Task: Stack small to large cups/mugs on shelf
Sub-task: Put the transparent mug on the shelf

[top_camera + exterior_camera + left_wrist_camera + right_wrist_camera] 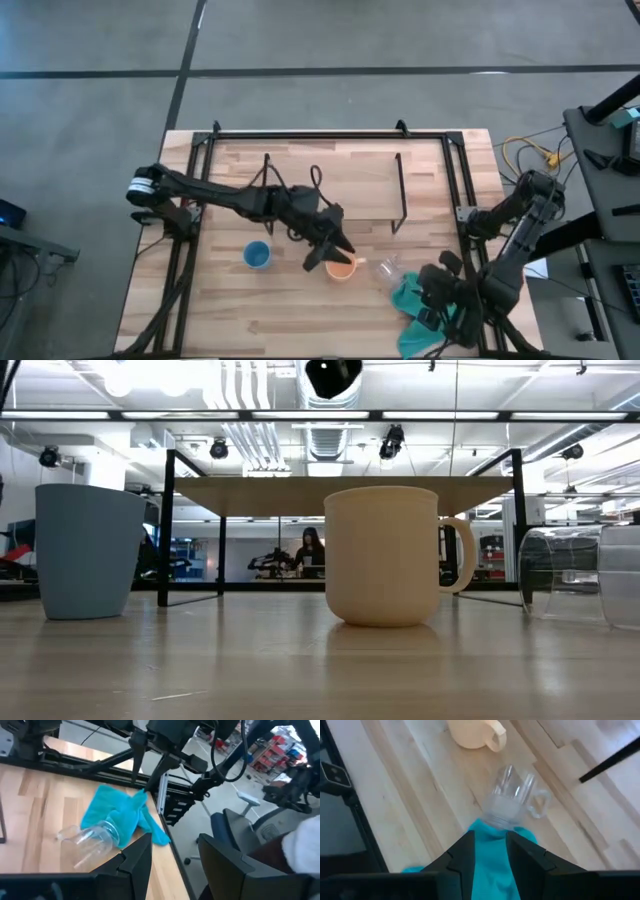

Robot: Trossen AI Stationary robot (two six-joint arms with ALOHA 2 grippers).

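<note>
3 cups on the bench: blue cup (pixel 257 255) upright, orange mug (pixel 341 268) upright, clear glass cup (pixel 389 269) on its side against teal cloth (pixel 415 303). Shelf (pixel 330 185) behind. Left end effector (pixel 327 253) fingers apart above orange mug. Right end effector (pixel 489 851) slightly apart over cloth

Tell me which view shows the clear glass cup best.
The right wrist view: the clear glass cup lies on its side, handle visible, touching the teal cloth. Left wrist shows it partly; low view cuts it off; high view shows it faintly.
</note>
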